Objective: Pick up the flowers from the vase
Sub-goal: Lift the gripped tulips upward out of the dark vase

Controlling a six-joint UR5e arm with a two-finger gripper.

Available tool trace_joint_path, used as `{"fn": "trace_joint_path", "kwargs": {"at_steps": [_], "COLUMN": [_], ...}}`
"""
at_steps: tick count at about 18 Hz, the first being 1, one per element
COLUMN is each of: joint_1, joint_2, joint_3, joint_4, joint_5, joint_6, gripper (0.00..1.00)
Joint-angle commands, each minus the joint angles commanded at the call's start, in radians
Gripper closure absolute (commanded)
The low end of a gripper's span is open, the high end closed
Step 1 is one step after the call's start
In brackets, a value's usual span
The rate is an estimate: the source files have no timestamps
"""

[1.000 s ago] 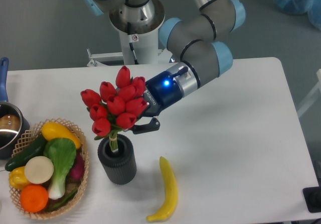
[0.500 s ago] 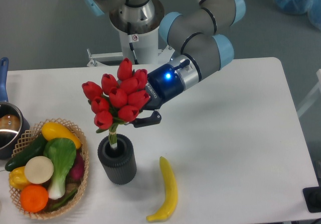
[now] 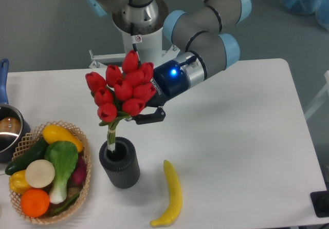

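The flowers [image 3: 123, 90], a tight bunch of red tulip buds with green leaves, hang above the vase [image 3: 120, 164]. Their pale green stems still reach down into the vase's mouth. The vase is short, dark grey and ribbed, standing on the white table left of centre. My gripper [image 3: 138, 114] comes in from the right and is shut on the flowers just under the buds. One dark finger [image 3: 149, 117] shows below the bunch; the other is hidden behind the blooms.
A woven basket [image 3: 77, 198] of vegetables and fruit sits at the front left. A yellow banana [image 3: 171, 194] lies right of the vase. A pot [image 3: 8, 129] with a blue handle stands at the left edge. The arm's base [image 3: 139, 34] is behind.
The gripper has risen with the flowers, lifting the bunch higher. More stem now shows between the buds and the vase's mouth. The vase has stayed put.
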Motion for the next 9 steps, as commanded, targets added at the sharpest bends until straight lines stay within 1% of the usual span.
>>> {"fn": "trace_joint_path", "kwargs": {"at_steps": [9], "joint_1": [0.038], "joint_2": [0.006], "joint_3": [-0.002], "joint_4": [-0.002], "joint_5": [-0.057], "joint_6": [-0.005], "gripper": [0.6]}}
